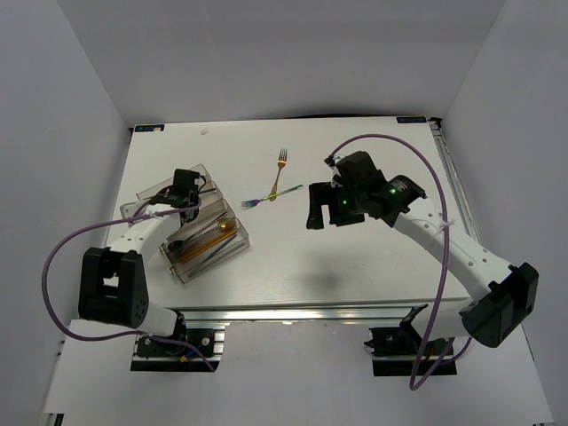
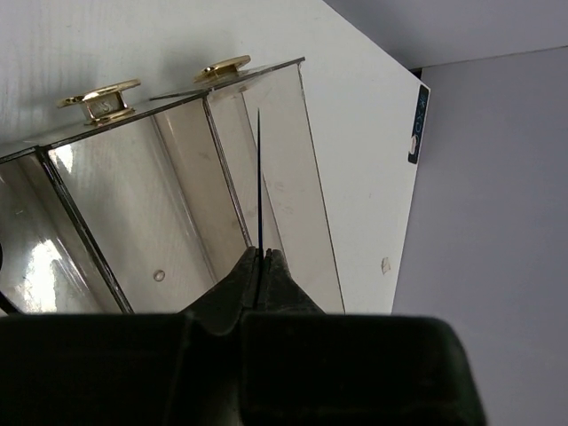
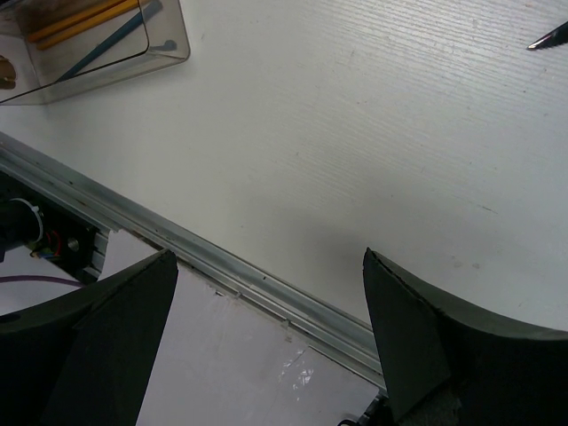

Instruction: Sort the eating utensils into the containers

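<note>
Gold and blue in the tray: nearest us, at the near end of the clear tray (image 3: 173,35), gold pieces (image 3: 80,22) and a blue one (image 3: 115,42) lie lengthwise in their slots
Left pincer: the left pincer (image 2: 262,257) is pressed together on a black stick (image 2: 258,177) and hovers over the tray's far half
Stick and slot: the stick juts straight out from the fingertips, its long axis running along the dividers, above a narrow slot near the tray's outer wall; we judge that the drop turns on this line-up
Stick's look: thin, straight and dark, seen edge-on; we cannot tell whether it is a chopstick or a blade
Right pincer: the right pincer (image 1: 327,217) is spread wide and holds nothing, above the table (image 1: 373,266) to the right of the tray
Rainbow fork: the rainbow fork (image 1: 266,197) lies on the table just left of the right pincer, long axis slanting left to right, tines toward the tray; we reckon the right arm is the nearer one for it
Gold fork: farthest off, the gold fork (image 1: 283,160) lies flat, long axis near to far, tines pointing away, well apart from the tray
</note>
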### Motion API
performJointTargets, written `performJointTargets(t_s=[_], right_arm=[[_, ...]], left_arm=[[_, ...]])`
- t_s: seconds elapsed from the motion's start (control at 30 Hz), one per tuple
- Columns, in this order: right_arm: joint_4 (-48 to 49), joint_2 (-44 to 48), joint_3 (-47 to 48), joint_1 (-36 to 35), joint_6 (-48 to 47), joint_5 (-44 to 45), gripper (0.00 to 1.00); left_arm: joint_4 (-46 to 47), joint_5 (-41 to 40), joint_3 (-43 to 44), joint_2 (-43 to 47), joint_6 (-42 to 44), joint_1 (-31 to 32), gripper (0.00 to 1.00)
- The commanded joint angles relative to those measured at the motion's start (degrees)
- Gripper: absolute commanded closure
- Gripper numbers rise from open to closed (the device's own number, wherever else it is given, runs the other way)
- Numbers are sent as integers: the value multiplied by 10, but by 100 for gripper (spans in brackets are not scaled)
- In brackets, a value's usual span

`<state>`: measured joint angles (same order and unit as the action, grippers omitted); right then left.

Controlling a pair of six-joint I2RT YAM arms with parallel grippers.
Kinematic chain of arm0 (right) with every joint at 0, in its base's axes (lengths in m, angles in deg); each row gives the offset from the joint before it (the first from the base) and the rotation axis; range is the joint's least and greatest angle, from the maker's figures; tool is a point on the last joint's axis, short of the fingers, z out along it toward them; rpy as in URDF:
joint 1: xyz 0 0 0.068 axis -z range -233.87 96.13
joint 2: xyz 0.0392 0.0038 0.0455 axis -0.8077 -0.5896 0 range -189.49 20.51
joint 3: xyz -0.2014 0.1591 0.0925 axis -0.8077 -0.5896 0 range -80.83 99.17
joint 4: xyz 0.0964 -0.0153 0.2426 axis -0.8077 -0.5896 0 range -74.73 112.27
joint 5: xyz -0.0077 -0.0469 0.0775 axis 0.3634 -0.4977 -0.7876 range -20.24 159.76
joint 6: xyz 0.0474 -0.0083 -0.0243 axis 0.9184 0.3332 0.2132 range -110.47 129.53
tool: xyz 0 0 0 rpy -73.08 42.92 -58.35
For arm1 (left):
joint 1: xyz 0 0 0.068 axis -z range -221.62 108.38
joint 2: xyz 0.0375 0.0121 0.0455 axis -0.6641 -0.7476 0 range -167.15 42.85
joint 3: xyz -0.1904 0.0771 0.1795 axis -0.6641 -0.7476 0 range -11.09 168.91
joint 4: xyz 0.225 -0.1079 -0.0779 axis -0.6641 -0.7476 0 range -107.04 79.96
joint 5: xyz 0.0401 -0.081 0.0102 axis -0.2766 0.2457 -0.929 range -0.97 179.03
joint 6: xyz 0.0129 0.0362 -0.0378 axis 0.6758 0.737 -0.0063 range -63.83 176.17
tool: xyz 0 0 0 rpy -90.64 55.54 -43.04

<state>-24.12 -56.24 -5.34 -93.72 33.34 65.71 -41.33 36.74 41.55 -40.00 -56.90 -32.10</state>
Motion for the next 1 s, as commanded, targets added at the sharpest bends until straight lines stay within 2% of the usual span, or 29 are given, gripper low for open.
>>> performJointTargets(t_s=[0.0, 0.17, 0.27, 0.37, 0.4, 0.53, 0.73, 0.83, 0.87, 0.9, 0.97], right_arm=[[10, 2, 11, 0, -3, -8, 11], [2, 3, 16, -1, -10, 1, 10], [4, 3, 17, -1, -10, 0, 11], [5, -1, 22, -2, -10, -3, 11], [6, -2, 24, -1, -10, -3, 11], [7, -9, 28, 0, -13, 4, 11], [10, -29, 41, 19, -4, 17, 11], [-5, -65, 55, 47, 19, 37, 11], [-17, -78, 61, 59, 28, 38, 11], [-19, -88, 64, 78, 37, 38, 11], [-19, -116, 77, 87, 62, 77, 11]], left_arm=[[27, 0, -5, -2, -116, -10, 95], [21, -1, 3, -16, -120, -13, 88], [13, 5, 2, -17, -122, -15, 80], [23, 11, -9, -13, -115, -15, 62], [23, 11, -10, -9, -109, -16, 52], [17, 17, 2, 3, -94, -16, 37], [20, 23, 12, 43, -58, -16, 34], [48, 38, 27, 69, 19, -16, 27], [57, 40, 39, 74, 52, -16, 17], [51, 40, 55, 72, 113, -15, 13], [37, 46, 113, 64, 179, -15, 3]])
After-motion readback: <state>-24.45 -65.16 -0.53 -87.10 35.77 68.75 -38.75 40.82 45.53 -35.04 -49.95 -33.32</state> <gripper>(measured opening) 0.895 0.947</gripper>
